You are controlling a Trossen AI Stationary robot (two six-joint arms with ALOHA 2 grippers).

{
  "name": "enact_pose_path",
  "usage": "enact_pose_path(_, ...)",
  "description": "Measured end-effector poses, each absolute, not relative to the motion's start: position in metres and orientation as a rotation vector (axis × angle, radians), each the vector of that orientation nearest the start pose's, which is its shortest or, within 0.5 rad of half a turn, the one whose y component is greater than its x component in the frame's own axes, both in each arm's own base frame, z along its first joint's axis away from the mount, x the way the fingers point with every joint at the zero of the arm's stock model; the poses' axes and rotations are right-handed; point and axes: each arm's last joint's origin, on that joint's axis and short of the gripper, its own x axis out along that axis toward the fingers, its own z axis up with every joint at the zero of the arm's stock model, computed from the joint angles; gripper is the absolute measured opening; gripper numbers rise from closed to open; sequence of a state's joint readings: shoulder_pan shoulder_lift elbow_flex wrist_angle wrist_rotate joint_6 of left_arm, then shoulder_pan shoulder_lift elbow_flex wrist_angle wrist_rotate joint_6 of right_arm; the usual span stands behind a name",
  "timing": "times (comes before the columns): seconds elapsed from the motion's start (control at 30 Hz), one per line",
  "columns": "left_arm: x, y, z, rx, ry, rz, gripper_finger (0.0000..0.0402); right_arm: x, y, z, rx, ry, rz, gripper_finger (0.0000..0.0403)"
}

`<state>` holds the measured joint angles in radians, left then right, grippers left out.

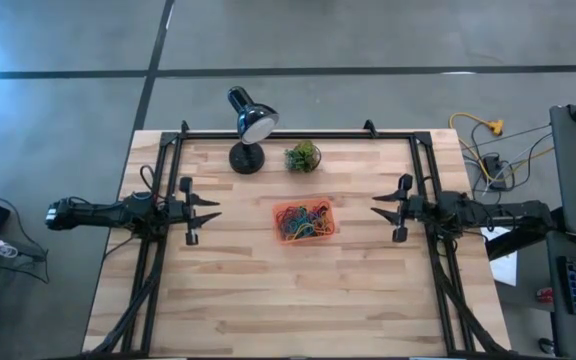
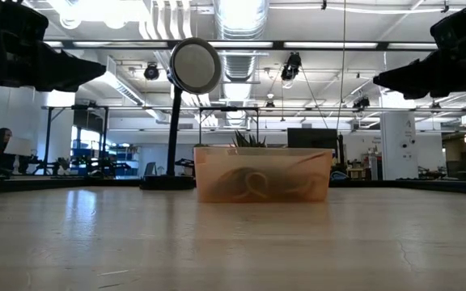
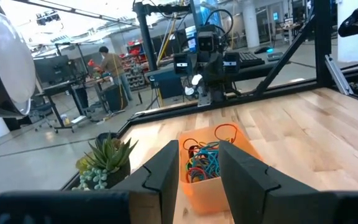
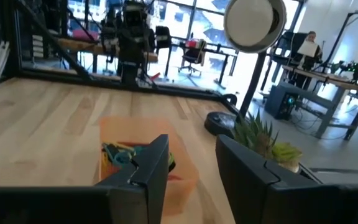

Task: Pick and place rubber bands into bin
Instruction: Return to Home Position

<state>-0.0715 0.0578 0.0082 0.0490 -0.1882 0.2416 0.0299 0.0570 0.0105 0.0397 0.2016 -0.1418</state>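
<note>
The bin (image 1: 304,222), an orange-red tray, rests flat on the wooden table's middle, with a tangle of coloured rubber bands (image 1: 303,221) inside; it also shows in the low view (image 2: 262,174) and both wrist views (image 3: 213,163) (image 4: 143,158). My left gripper (image 1: 211,209) hovers at the table's left side, level, pointing at the bin, open and empty. My right gripper (image 1: 378,205) hovers at the right side, level, facing the bin, open and empty. In each wrist view the gap between the two fingers (image 3: 199,171) (image 4: 191,168) shows the bin beyond.
A black desk lamp (image 1: 250,128) and a small potted plant (image 1: 303,156) stand behind the bin toward the far edge. A black frame (image 1: 298,133) runs along the table's far, left and right sides. Bare wood lies in front of the bin.
</note>
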Motion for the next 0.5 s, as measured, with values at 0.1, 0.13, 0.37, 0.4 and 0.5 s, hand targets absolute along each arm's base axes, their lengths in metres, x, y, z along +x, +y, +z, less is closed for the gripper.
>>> enact_pose_path(0.1,0.100,-0.002,0.166,0.242,0.015,0.116,0.0098,0.102,-0.003,0.164,-0.150,0.053,-0.168,0.0126)
enact_pose_path(0.13,0.100,-0.002,0.166,0.241,0.015,0.116,0.0098,0.103,-0.003,0.163,-0.152,0.064,-0.168,0.0125)
enact_pose_path(0.37,0.100,-0.002,0.167,0.242,0.014,0.116,0.0098,0.108,-0.003,0.155,-0.165,0.155,-0.161,0.0130)
enact_pose_path(0.4,0.100,-0.002,0.167,0.242,0.014,0.116,0.0098,0.109,-0.003,0.154,-0.166,0.167,-0.160,0.0132)
enact_pose_path(0.5,0.100,-0.002,0.167,0.242,0.014,0.116,0.0098,0.110,-0.003,0.152,-0.161,0.187,-0.159,0.0132)
